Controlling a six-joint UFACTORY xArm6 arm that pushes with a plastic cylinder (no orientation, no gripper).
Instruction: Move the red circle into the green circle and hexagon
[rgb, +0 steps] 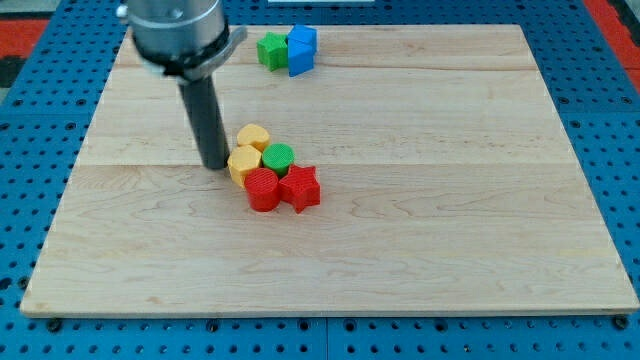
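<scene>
Five blocks form a tight cluster near the middle of the desk (420, 250): a red circle (263, 189), a red star (300, 188), a green circle (278, 157), and two yellow blocks, one a hexagon (244, 162) and the other a rounded piece (254, 136) whose exact shape cannot be made out. The red circle sits at the cluster's bottom, touching the yellow hexagon above it and the red star to the view's right; the green circle lies just above, touching or nearly so. My tip (214, 165) stands just beside the yellow hexagon's left face. No jaws are fitted, so nothing is held. A green block (271, 50) and two blue blocks (301, 50) rest together near the view's top.

Judged status: the red circle is essentially seated; the closing step is in hand. Next move, if required: reposition the tip below the red circle and push upward gently, avoiding the hexagon.
</scene>
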